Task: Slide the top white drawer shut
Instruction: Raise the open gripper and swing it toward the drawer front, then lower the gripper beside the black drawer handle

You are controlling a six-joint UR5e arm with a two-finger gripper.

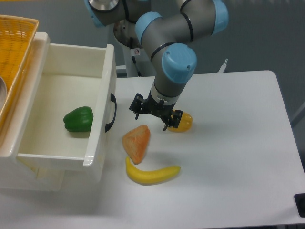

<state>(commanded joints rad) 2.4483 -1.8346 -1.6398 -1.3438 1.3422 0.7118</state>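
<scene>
The top white drawer stands open (a green pepper inside); the empty end effector, fingers apart, hovers beside its handle.

The woven yellow wicker basket is cut by the left and top edges; the grey-and-blue robot arm leaves at the top; the black pincer partly covers the small yellow-orange fruit; its jaws are apart.

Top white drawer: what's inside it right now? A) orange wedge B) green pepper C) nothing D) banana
B. A green pepper lies on the floor of the open top white drawer; the banana and the orange wedge lie outside it on the table.
</scene>
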